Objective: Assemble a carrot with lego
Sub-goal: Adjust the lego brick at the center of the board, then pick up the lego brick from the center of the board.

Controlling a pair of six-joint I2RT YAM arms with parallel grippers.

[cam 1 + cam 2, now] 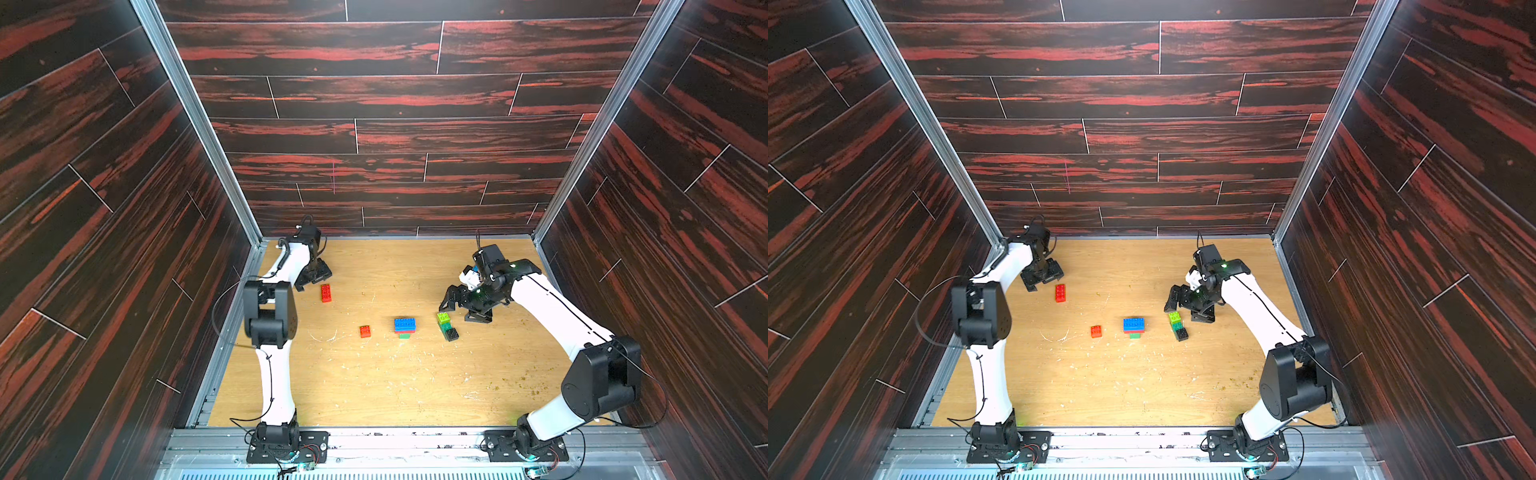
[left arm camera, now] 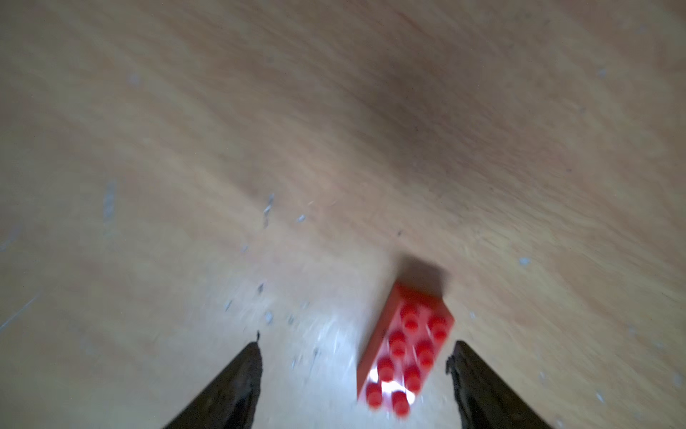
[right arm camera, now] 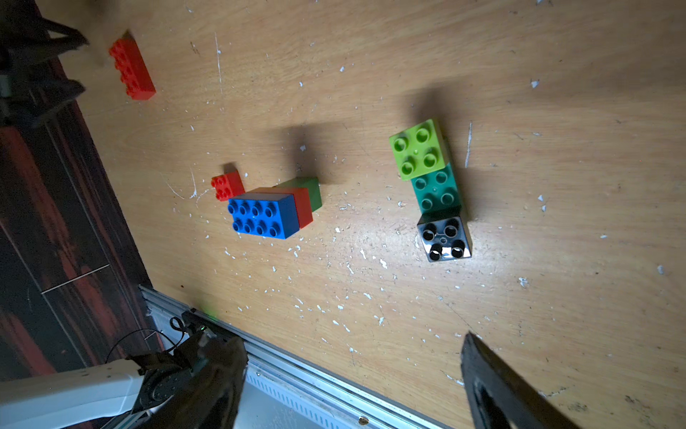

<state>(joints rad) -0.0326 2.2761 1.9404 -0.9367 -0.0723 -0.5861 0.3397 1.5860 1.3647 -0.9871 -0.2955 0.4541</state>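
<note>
We see the carrot in separate parts on the wooden bench (image 1: 374, 386). Near the middle of the bench, a blue brick (image 1: 404, 324) is joined to a red brick (image 3: 302, 206) and a green brick (image 3: 310, 189), in that order. The blue studs face up in both top views. A small red brick (image 1: 365, 331) sits alone just beside this stack, on the left arm's side, and does not touch it.

On the right arm's side of the stack lies a teal bar (image 3: 436, 191). It carries a lime brick (image 1: 443, 318) on its far end and a black brick (image 1: 451, 334) on its near end.

A long red brick (image 1: 326, 293) lies flat with its studs up, well apart from the rest, towards the far left corner.

The left hand (image 1: 313, 277) is low over the bench at this long brick. The left wrist view is blurred, but it shows the hand (image 2: 355, 347) with its fingers spread. The brick (image 2: 406, 349) lies partly between them, closer to one finger, and is not gripped.

The right hand (image 1: 463, 311) hangs just beyond the lime end of the bar. Its fingers are spread wide and it holds nothing. In the right wrist view, both parts of the carrot lie ahead of this hand (image 3: 352, 345).
</note>
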